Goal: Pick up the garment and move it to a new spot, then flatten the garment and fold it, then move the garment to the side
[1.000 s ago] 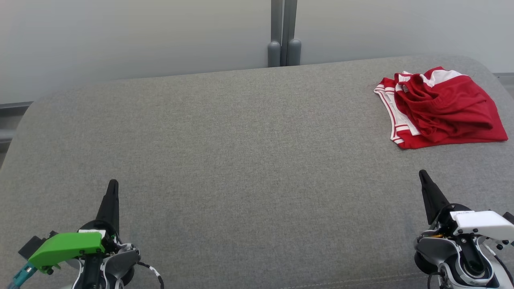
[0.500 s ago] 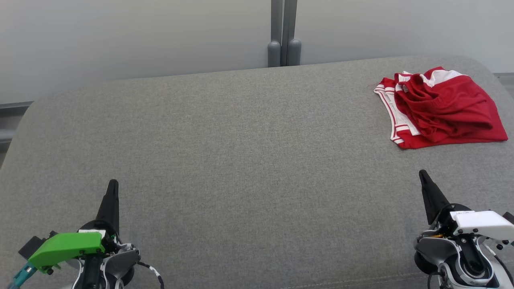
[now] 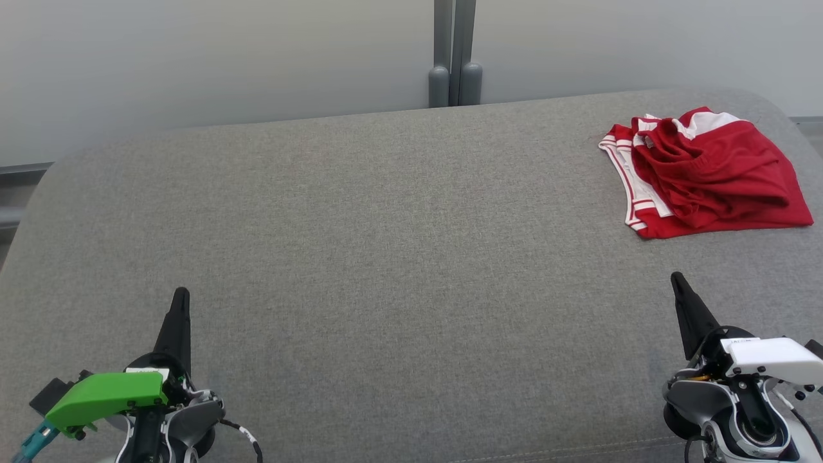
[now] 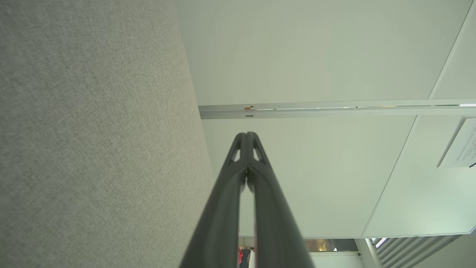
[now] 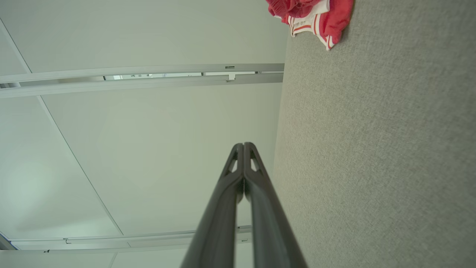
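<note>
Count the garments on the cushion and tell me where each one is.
1. The red garment lies bunched at the far right corner of the cushion, beyond the right gripper. Its layers overlap, so a second piece could be hidden inside.

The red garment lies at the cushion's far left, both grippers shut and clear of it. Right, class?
No: the head view shows the red garment at the far right of the cushion. The left gripper and right gripper are shut, clear of it.
</note>
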Robot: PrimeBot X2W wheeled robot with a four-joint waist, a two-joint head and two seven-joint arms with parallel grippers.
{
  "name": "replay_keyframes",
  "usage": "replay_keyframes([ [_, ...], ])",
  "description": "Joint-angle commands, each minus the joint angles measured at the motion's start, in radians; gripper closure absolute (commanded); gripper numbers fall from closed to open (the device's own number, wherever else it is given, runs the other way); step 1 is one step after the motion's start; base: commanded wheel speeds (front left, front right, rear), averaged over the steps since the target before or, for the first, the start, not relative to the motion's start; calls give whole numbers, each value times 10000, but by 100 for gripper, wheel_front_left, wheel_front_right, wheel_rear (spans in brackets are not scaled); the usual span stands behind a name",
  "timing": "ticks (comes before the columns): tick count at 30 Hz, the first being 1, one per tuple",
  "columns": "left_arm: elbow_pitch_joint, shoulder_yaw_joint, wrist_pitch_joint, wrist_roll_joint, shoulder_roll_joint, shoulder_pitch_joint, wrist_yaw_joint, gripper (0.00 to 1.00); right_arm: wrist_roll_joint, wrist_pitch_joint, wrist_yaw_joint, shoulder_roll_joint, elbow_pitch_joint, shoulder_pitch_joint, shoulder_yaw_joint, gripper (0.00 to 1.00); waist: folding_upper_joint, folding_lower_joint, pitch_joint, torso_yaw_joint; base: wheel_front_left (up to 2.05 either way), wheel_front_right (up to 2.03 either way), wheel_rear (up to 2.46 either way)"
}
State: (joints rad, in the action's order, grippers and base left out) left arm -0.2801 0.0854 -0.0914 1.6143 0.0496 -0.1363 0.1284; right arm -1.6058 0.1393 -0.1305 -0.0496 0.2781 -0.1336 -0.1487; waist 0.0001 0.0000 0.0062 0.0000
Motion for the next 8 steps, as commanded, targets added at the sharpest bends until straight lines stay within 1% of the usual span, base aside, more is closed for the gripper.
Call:
replay_keyframes([
  [1,0,12,-6,-9,9,-151,57,100,31,26,-4,-19,-41,-89,-22,100,-1,0,0,0,0,0,0],
  [8,1,12,-5,-9,9,-151,57,100,31,26,-4,-18,-41,-89,-22,100,-1,0,0,0,0,0,0],
])
